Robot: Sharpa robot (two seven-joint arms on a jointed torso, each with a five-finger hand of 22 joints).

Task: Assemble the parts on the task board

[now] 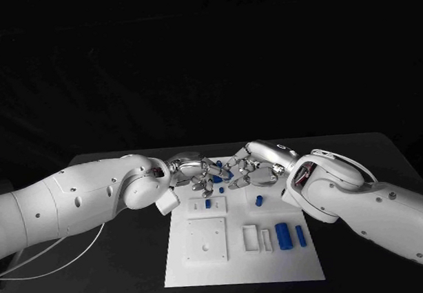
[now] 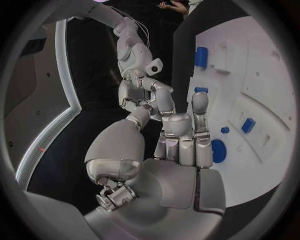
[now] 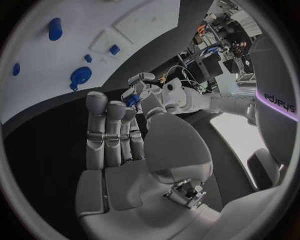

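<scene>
The white task board [image 1: 241, 254] lies in the middle of the black table. Both hands meet above its far edge. My left hand pinches a small blue part [image 3: 131, 99] between thumb and fingertips. My right hand reaches in with its fingertips against the left hand's, and I cannot tell whether it also grips the part. The right hand [image 2: 137, 92] appears beside the left hand [image 2: 178, 145]. Two long blue parts [image 1: 282, 237] lie on the board's near right, and smaller blue parts [image 1: 207, 203] sit farther up it.
A raised white square plate [image 1: 206, 240] and a white slotted block [image 1: 251, 238] sit on the board. A round blue part [image 2: 218, 150] lies just under the left fingers. White cables [image 1: 42, 258] trail over the table at the left.
</scene>
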